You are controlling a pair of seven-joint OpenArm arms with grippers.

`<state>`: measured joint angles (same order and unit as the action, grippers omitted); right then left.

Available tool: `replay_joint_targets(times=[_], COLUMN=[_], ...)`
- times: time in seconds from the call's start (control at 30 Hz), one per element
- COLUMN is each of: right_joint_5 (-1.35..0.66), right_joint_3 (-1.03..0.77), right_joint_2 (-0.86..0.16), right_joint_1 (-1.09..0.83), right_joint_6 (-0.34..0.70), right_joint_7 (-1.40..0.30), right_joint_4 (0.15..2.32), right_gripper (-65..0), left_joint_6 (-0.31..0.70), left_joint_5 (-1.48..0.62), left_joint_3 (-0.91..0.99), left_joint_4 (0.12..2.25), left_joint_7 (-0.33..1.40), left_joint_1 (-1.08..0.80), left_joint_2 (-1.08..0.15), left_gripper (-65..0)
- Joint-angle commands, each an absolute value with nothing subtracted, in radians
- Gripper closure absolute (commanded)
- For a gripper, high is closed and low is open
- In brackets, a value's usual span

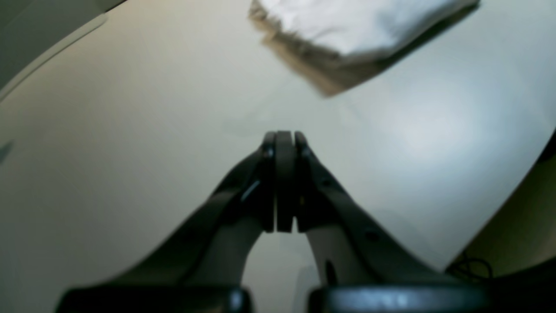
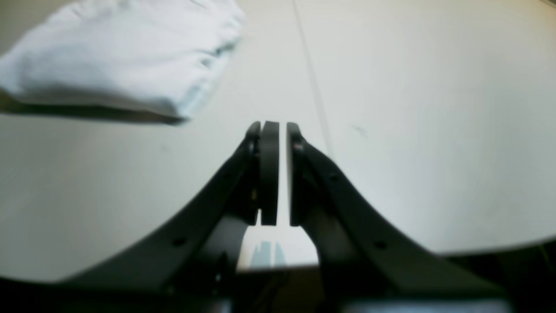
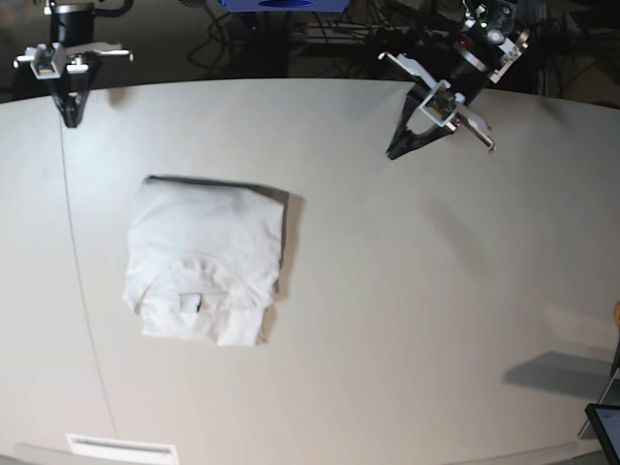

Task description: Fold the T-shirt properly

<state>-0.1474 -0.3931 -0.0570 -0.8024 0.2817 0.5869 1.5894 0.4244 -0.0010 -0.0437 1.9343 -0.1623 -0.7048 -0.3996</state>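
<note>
Left wrist view: blurred, the T-shirt point(image 1: 347, 26) is cut off by the top edge, well beyond the left gripper point(image 1: 284, 141), whose fingers point(image 1: 267, 152) are pressed together, holding nothing above the bare surface point(image 1: 108, 152).

Right wrist view: the shirt's folded corner lies upper left, apart from the right gripper point(image 2: 278, 130); its fingers point(image 2: 269, 143) show a thin slit, empty.

Base view: the folded T-shirt point(image 3: 205, 257) rests left of centre on the surface point(image 3: 436, 310), with both grippers far off near the back edge.
</note>
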Motion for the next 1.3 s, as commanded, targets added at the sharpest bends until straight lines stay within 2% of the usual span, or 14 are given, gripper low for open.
replay_joint_targets(times=[0.0,0.17,0.27,0.4,0.6,0.73,0.87,0.93,1.0,1.1,1.17,1.27], right_joint_5=[-0.154,-0.154,-0.154,-0.154,-0.154,-0.154,-0.154,-0.154,-0.153,-0.153,-0.153,-0.153], right_joint_3=[-0.432,-0.507,-0.512,-0.498,-0.46,-0.352,-0.194,-0.133,-0.088,-0.019,0.036,0.081], right_joint_2=[-0.067,-0.07,-0.07,-0.064,-0.07,-0.097,-0.131,-0.143,-0.143,-0.133,-0.11,-0.082], right_joint_1=[-0.82,-0.854,-0.877,-0.911,-0.923,-0.88,-0.707,-0.584,-0.472,-0.298,-0.205,-0.125], right_joint_6=[0.28,0.28,0.28,0.28,0.285,0.285,0.285,0.285,0.285,0.283,0.28,0.28], right_joint_7=[0.619,0.619,0.619,0.605,0.437,0.257,-0.007,-0.07,-0.062,0.001,0.045,0.068], right_joint_4=[1.587,1.512,1.468,1.389,1.282,1.19,0.928,0.728,0.542,0.295,0.179,0.077], right_gripper=[-3.3,-3.3,-0.3,-0.1,-0.1,-0.1,-0.1,-0.1,-0.1,-0.1,-0.1,-0.1], left_joint_6=[0.433,0.433,0.433,0.433,0.433,0.432,0.432,0.432,0.432,0.43,0.43,0.43], left_joint_5=[-0.013,-0.012,-0.012,-0.01,-0.01,-0.01,-0.01,-0.012,-0.012,-0.013,-0.013,-0.013], left_joint_3=[-0.039,-0.042,-0.045,-0.047,-0.047,-0.064,-0.114,-0.151,-0.186,-0.223,-0.226,-0.228], left_joint_4=[1.954,1.949,1.949,1.922,1.847,1.693,1.445,1.305,1.15,0.796,0.51,0.191], left_joint_7=[-0.205,-0.205,-0.205,-0.205,-0.229,-0.231,-0.223,-0.223,-0.213,-0.151,-0.113,-0.113], left_joint_1=[-0.736,-0.829,-0.875,-0.943,-1.053,-1.052,-0.966,-0.886,-0.792,-0.572,-0.404,-0.208], left_joint_2=[-0.409,-0.412,-0.404,-0.39,-0.389,-0.367,-0.328,-0.309,-0.285,-0.223,-0.176,-0.13], left_gripper=[0.0,0.0,0.0,0.0,0.0,0.0,0.0,0.0,0.0,0.0,0.0,0.0])
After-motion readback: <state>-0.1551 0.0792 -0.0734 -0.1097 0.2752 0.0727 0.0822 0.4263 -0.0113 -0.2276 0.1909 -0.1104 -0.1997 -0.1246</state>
